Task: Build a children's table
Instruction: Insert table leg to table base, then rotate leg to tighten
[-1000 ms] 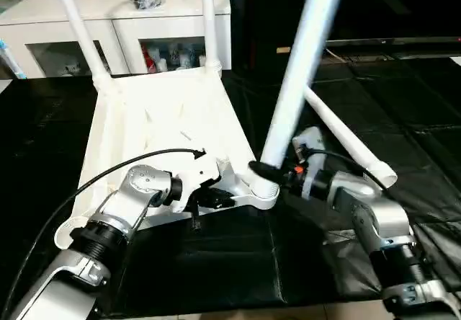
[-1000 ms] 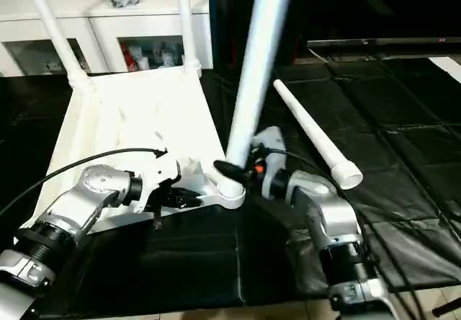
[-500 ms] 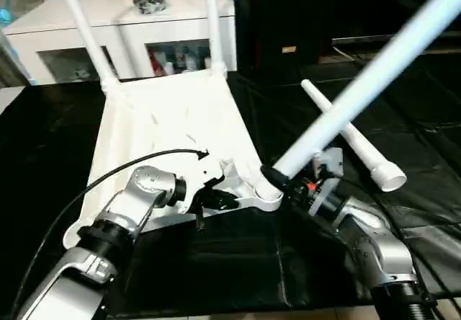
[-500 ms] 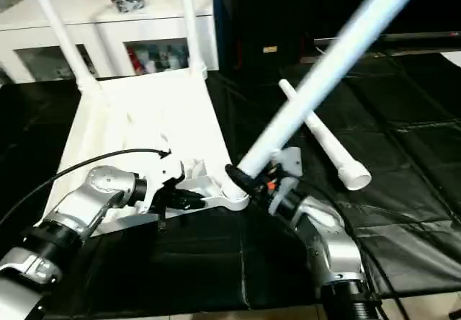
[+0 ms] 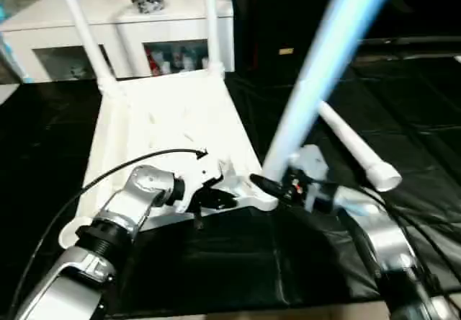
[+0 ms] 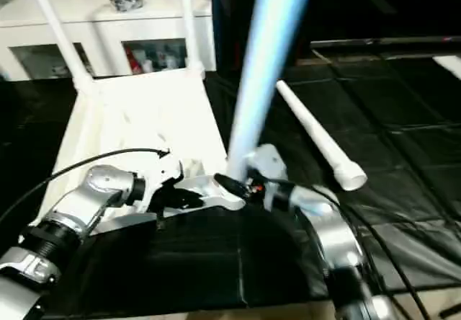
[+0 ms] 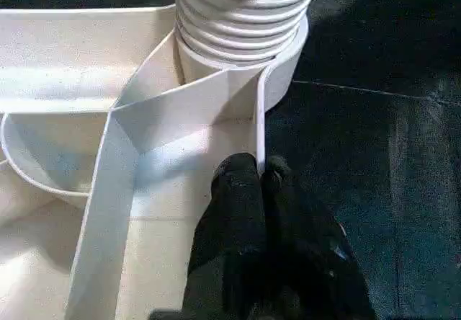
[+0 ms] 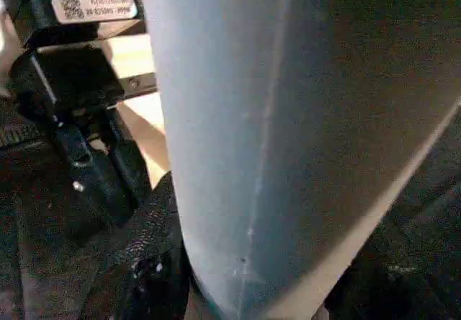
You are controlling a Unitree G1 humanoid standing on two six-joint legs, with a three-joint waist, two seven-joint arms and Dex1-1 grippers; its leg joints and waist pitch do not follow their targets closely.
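Note:
The white table top [image 5: 173, 118] lies underside up on the black mat, with two legs [image 5: 83, 32] [image 5: 209, 17] standing in its far corners. My left gripper [image 7: 258, 172] is shut on the thin rim wall beside the near right corner socket [image 7: 288, 75]. A third leg [image 5: 317, 68] rises steeply from that socket, its ribbed end [image 7: 241, 14] sitting in the socket. My right gripper [image 5: 277, 185] is shut on this leg just above its base. The leg's pale tube [image 8: 288, 118] shows close up in the right wrist view. A fourth leg [image 5: 356, 150] lies loose on the mat to the right.
A white cabinet [image 5: 122, 17] with glass doors stands behind the table top, small objects on its top. Black mat [image 5: 238, 269] covers the floor in front and to the right. A black cable [image 5: 122, 169] runs along my left forearm.
The held leg has swung from leaning far to the right back to a steeper, nearly upright stand in the corner socket. My left gripper keeps its hold on the rim.

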